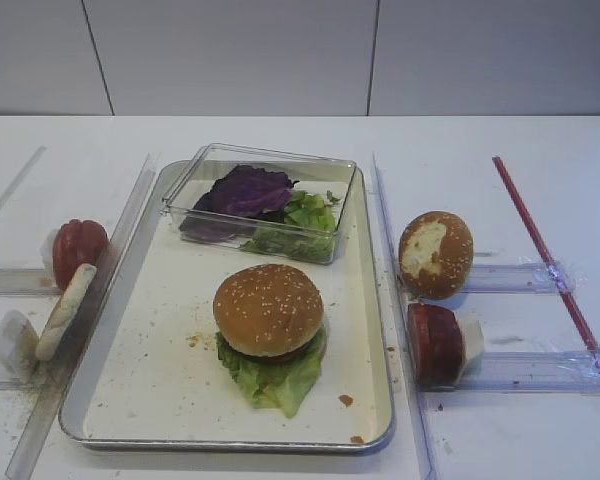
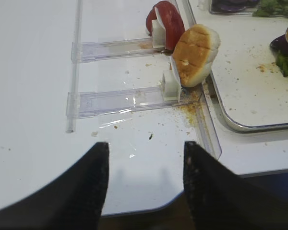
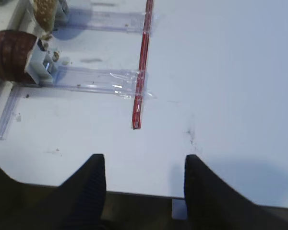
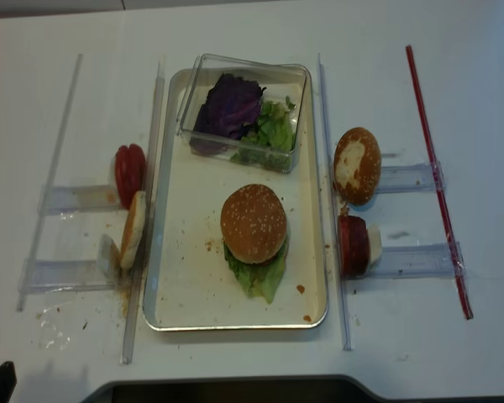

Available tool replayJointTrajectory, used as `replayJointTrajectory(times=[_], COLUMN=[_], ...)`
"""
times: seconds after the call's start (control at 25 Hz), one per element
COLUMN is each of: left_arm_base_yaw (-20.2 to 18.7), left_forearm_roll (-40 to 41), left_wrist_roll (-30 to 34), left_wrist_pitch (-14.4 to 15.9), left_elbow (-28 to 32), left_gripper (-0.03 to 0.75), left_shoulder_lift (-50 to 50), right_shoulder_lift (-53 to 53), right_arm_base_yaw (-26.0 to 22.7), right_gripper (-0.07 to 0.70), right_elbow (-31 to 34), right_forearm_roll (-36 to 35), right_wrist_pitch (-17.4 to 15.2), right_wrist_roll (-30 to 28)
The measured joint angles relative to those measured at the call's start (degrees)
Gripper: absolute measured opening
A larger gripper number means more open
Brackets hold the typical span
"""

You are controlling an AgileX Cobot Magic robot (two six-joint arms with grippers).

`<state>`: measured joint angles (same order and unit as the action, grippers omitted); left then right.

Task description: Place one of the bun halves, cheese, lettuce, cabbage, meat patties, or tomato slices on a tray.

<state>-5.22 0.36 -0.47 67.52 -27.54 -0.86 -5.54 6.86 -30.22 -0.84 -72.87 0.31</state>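
Note:
On the silver tray sits a stack: a sesame bun half on a dark layer and a lettuce leaf. Purple cabbage and more lettuce lie in a clear box at the tray's far end. My left gripper hangs open and empty over the table's front left edge, short of a bun half and a tomato slice standing on clear holders. My right gripper is open and empty above the front right edge. Neither gripper shows clearly in the high views.
Right of the tray stand a brown bun half with a pale patch and a dark red disc on clear holders. A red rod lies further right. Clear plastic rails flank the tray. Crumbs dot the tray floor.

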Motion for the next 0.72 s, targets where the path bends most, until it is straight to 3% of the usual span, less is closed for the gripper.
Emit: replayJointTrajectory(times=[0.2,0.72], left_arm_base_yaw=[0.0,0.0], left_forearm_roll=[0.0,0.0], left_wrist_roll=[0.0,0.0], left_wrist_pitch=[0.0,0.0], left_elbow=[0.0,0.0], left_gripper=[0.341,0.341], left_shoulder_lift=[0.0,0.0], right_shoulder_lift=[6.3,6.5], right_arm_base_yaw=[0.0,-0.1], right_gripper=[0.393,0.362], right_elbow=[0.4,2.6], right_forearm_roll=[0.0,0.8], right_wrist_pitch=[0.8,6.1], right_wrist_roll=[-2.3,-4.4])
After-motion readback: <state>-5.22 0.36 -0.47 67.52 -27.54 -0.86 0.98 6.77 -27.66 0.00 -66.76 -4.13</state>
